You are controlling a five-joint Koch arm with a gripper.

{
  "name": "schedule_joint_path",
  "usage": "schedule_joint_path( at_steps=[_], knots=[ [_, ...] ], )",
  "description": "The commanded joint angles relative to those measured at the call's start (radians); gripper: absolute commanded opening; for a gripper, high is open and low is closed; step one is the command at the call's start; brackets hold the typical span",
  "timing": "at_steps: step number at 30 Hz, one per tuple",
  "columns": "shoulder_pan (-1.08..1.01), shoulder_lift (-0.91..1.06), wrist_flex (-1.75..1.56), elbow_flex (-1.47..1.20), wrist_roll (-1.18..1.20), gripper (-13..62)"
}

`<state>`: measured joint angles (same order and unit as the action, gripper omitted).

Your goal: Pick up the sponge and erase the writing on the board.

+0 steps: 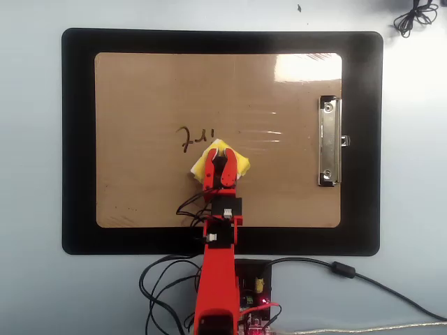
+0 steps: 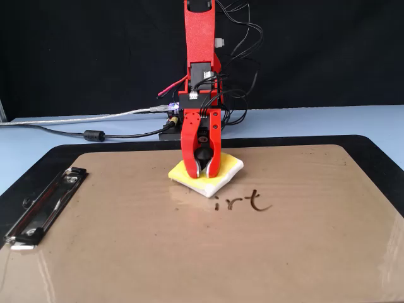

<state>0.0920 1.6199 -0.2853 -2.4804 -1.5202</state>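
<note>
Gripping the sponge (image 2: 208, 175), our gripper (image 2: 202, 174) presses it flat on the board (image 2: 189, 252). The writing (image 2: 240, 202) lies just beside the sponge

sponge (image 1: 221, 162): 1 | board (image 1: 140, 91): 1 | black mat (image 1: 77, 139): 1 | metal clip (image 1: 330, 150): 1

— What lies around the edges?
— A black mat (image 1: 77, 139) on the pale blue table (image 1: 31, 279), a black cable (image 1: 363, 279) with a ferrite lump (lower right, overhead view).
— Anything more?
— A coiled black wire (image 1: 412, 14), top right corner.
</note>
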Motion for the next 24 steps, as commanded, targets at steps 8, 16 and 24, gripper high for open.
schedule_joint_path(
  at_steps=[8,16,24],
  knots=[
    [0.069,-0.256,-0.021,0.235,-0.032,-8.1],
    [0.146,-0.049,-0.020,0.054,-0.084,-8.2],
    [0.147,-0.242,-0.011,0.250,-0.080,-8.2]
  ],
)
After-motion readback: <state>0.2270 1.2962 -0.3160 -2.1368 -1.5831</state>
